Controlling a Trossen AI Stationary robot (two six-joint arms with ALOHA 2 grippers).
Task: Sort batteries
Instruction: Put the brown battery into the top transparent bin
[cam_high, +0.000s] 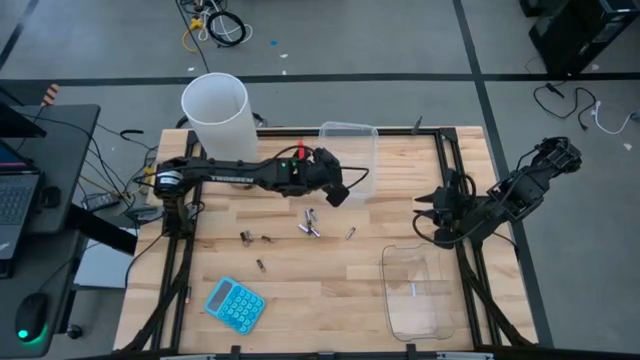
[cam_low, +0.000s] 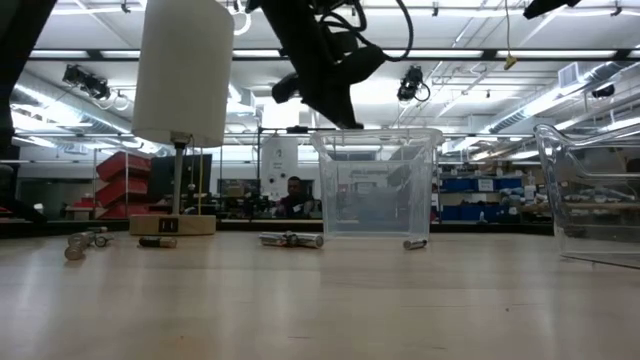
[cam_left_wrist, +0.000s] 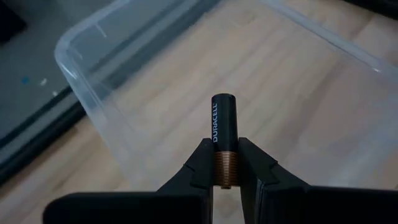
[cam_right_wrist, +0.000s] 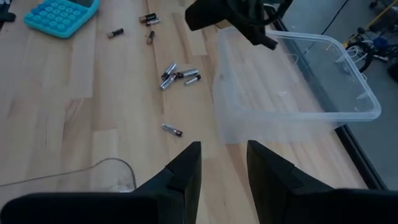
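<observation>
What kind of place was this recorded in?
Probably a robotics lab or workshop. The low view shows a big hall with ceiling strip lights and storage shelving; the high view shows loose cables on the floor and a laptop beside the table.

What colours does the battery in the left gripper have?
The battery is black with a copper-coloured end; the left wrist view shows it best.

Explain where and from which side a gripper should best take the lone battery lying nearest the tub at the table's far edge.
Grip the lone battery across its middle, coming straight down from above. It lies flat on the table, clear of the tub and of the other batteries, so its long sides are free.
</observation>
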